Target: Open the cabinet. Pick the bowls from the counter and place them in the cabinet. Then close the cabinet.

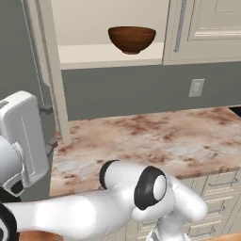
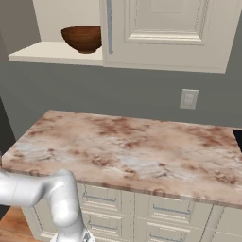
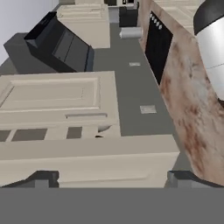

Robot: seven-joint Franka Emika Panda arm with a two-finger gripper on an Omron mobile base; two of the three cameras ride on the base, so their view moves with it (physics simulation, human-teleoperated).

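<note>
The cabinet (image 1: 108,52) stands open on its left side, and the reddish-brown wooden bowl (image 1: 132,38) already sits on its shelf, while the marbled counter (image 2: 132,146) holds no bowl. The gripper (image 3: 113,179) has its jaws spread wide and holds nothing; what seems left is shutting the door

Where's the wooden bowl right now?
The reddish-brown wooden bowl sits upright on the open cabinet's shelf, just left of the closed door's grey bar handle, above the marbled counter.

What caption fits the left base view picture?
Brown wooden bowl sits on the open cabinet shelf above the marbled counter.
</note>
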